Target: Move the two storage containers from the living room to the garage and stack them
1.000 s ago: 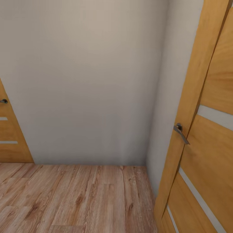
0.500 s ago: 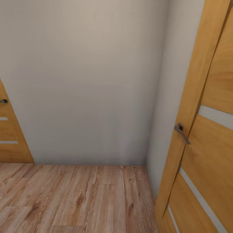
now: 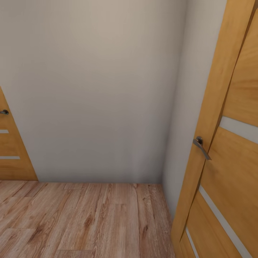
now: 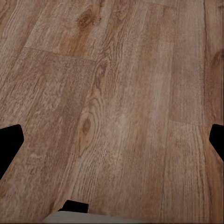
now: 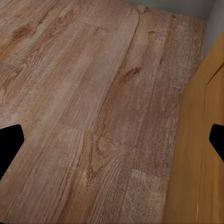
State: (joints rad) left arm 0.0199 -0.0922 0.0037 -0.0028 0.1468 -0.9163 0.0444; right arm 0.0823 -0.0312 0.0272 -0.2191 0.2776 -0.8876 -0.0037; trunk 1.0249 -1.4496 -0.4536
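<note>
Straight ahead, a plain beige wall blocks the way, meeting the wood plank floor at the far edge. At right, close by, stands a wooden door with a metal lever handle; at far left is a 2nd door. Both wrist views look down on planks: left fingers and right fingers are spread wide, holding nothing.

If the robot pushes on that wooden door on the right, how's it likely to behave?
The door on the right looks shut with its face along the right wall, so it would probably resist rather than swing. It looks like a stiff, solid panel that shouldn't flex. Its lever handle could catch a passing arm.
</note>
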